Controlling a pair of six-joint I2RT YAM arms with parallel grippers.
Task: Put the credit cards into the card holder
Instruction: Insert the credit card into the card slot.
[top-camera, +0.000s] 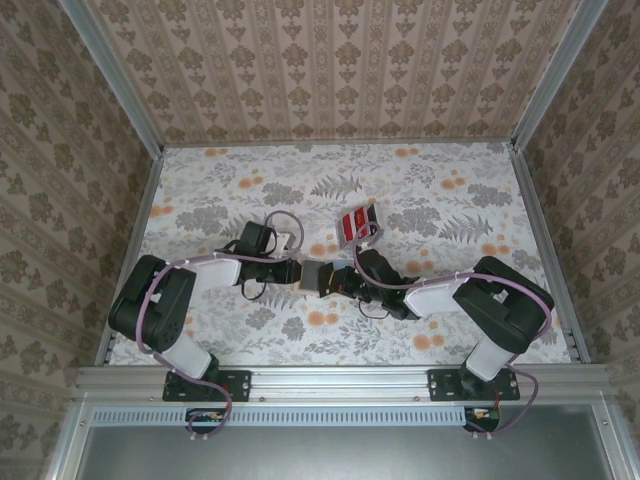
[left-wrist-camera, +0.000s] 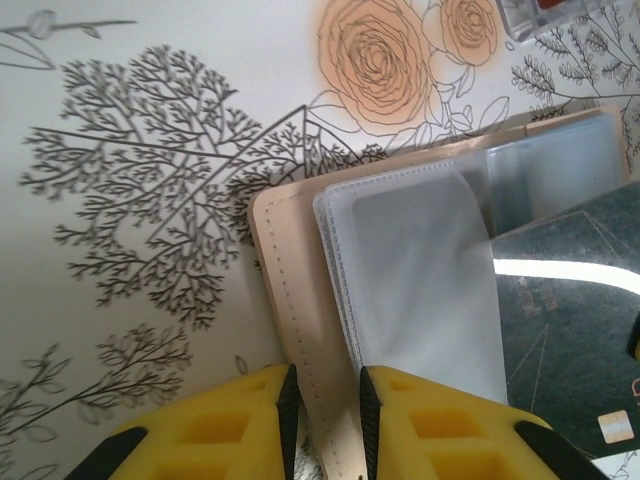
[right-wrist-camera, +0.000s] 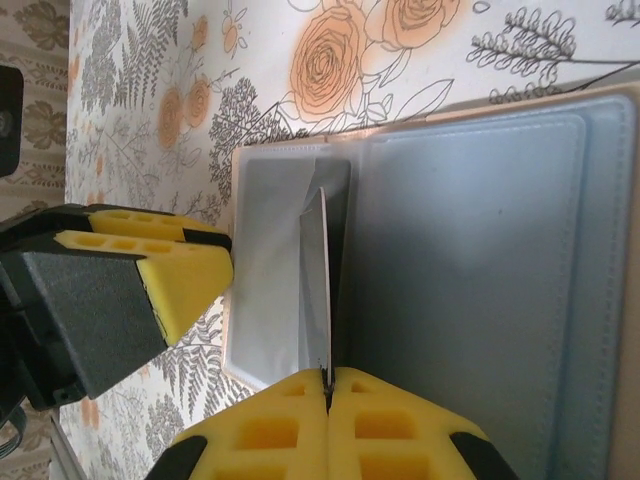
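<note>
The card holder (top-camera: 312, 277) lies open on the table's middle, tan outside (left-wrist-camera: 290, 270), blue-grey lining (right-wrist-camera: 480, 250) and clear pockets (left-wrist-camera: 420, 280) facing up. My right gripper (right-wrist-camera: 327, 378) is shut on a dark credit card (right-wrist-camera: 318, 280) that stands on edge, its far end at a clear pocket (right-wrist-camera: 270, 270). That card (left-wrist-camera: 570, 340) reaches in from the right in the left wrist view. My left gripper (left-wrist-camera: 325, 395) sits at the holder's left edge. Its jaws stand a little apart, with the tan edge showing in the gap. Red credit cards (top-camera: 352, 222) lie just behind the holder.
The table has a floral cloth (top-camera: 450, 200) and papered walls on three sides, with a metal rail (top-camera: 340, 378) along the near edge. Both arms meet at the centre. Open cloth lies to the left, the right and the back.
</note>
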